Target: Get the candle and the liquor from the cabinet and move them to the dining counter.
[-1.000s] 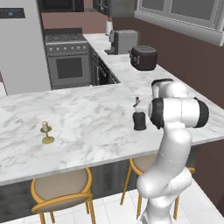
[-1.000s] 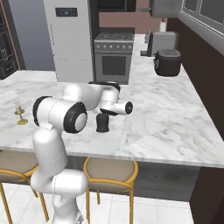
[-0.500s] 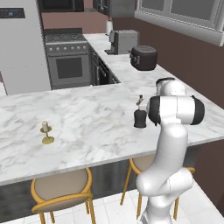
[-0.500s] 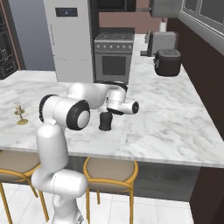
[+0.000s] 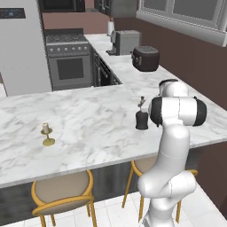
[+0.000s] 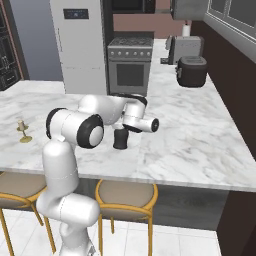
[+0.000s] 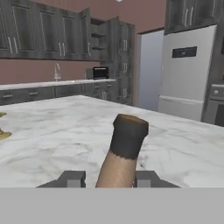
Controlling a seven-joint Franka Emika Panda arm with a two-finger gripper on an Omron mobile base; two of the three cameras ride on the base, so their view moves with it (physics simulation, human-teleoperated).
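The liquor [image 5: 141, 119], a small black bottle with a thin neck and brown stopper, stands upright on the white marble dining counter [image 5: 88, 128], near its right end. It also shows from the other side as the liquor [image 6: 120, 139]. My gripper [image 7: 116, 178] is open around the liquor [image 7: 124, 146] at its neck, one fingertip on each side. The candle [image 5: 45, 133] on its gold candlestick stands on the same slab far to the left, apart from the arm, and appears as the candle [image 6: 21, 129]. The dark grey cabinet [image 7: 105, 39] lines the far wall.
Gold-framed stools [image 5: 62, 193] are tucked under the counter's near edge. A black appliance [image 5: 146, 58] and a toaster [image 5: 126, 42] stand on the side worktop at the back right. Stove [image 5: 68, 66] and fridge [image 5: 20, 44] are behind the island.
The arm has shifted slightly, and the bottle with it by a small amount, a little back and to the right. The candle has stayed where it was.
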